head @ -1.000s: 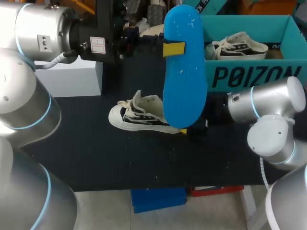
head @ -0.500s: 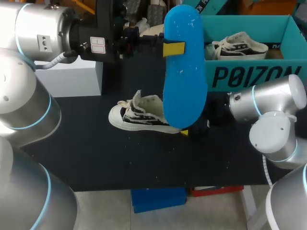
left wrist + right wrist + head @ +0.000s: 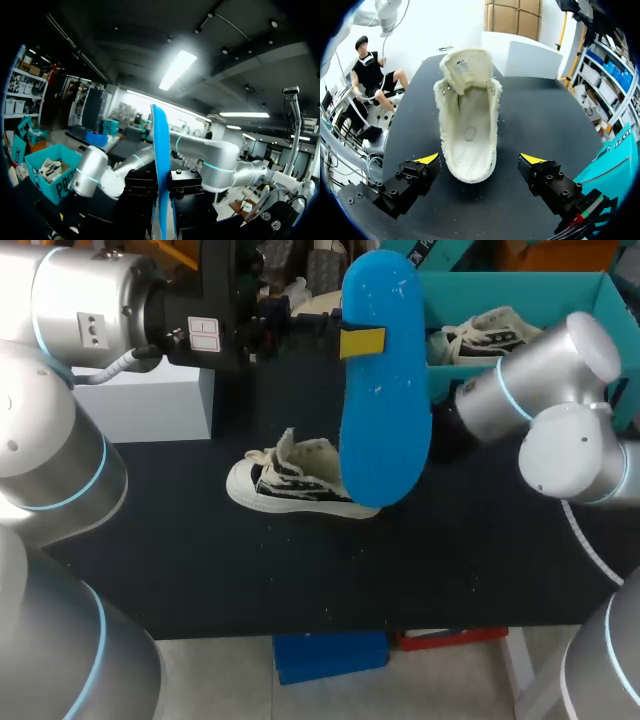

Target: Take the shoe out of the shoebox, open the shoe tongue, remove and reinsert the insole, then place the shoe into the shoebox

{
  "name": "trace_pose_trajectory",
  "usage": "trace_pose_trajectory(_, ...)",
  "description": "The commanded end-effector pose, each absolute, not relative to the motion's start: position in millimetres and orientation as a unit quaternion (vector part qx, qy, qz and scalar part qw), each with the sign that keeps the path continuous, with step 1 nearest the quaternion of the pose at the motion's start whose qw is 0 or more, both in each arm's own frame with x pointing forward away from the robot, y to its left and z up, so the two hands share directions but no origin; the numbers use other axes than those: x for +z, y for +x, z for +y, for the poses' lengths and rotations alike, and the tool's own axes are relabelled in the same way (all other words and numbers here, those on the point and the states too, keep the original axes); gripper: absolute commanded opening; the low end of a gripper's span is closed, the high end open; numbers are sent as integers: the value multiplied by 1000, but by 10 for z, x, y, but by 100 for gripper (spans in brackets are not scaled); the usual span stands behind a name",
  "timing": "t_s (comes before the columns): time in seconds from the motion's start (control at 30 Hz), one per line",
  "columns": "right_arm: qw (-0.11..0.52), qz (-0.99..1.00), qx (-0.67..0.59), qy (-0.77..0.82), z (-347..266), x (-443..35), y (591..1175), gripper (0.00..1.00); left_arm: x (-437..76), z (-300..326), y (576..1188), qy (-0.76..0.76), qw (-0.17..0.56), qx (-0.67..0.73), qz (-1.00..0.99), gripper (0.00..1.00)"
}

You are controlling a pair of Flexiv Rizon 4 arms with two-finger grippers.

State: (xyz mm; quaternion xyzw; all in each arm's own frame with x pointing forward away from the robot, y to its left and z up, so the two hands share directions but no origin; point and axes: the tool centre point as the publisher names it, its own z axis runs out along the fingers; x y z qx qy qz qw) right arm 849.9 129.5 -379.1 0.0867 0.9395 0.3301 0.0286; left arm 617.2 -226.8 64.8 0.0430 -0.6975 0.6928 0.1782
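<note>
From above, my left gripper [image 3: 355,342] was clamped on the blue insole [image 3: 385,410], one yellow fingertip [image 3: 362,342] pressed to its face, holding it upright and high over the black table [image 3: 300,570]. The shoe [image 3: 290,480] lay on the table below and partly behind the insole, toe towards my left. My right arm [image 3: 540,410] reached in before the teal shoebox [image 3: 520,295], where a second shoe [image 3: 500,340] rested; its gripper was hidden behind the insole.

Through the left wrist camera, the insole [image 3: 159,135] stood edge-on, pinched from both sides between the left gripper's [image 3: 161,187] dark fingers, with my right arm [image 3: 100,175] and the shoebox [image 3: 47,172] beyond.

Through the right wrist camera, the right gripper [image 3: 480,160] was spread wide, holding nothing, its yellow fingertips [image 3: 427,159] either side of the heel of the shoe [image 3: 467,115] ahead. The shoe lay on the table [image 3: 545,115], tongue pulled back, mouth open; a shoebox corner [image 3: 615,155] showed beside the gripper.
</note>
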Motion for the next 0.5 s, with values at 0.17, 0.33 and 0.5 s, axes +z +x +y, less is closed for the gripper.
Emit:
trace_pose_trajectory(0.17, -18, 994, -19, 109, 1688, -3704, 8746, 100, 642, -2279, 6163, 44, 177, 692, -698, 0)
trace_pose_trajectory(0.33, -14, 993, -39, 112, 1884, -3667, 8795, 100, 642, -2279, 6163, 44, 177, 692, -698, 0)
trace_pose_trajectory(0.5, -26, 990, -51, 128, 1965, -3692, 8820, 100, 642, -2279, 6163, 44, 177, 692, -698, 0)
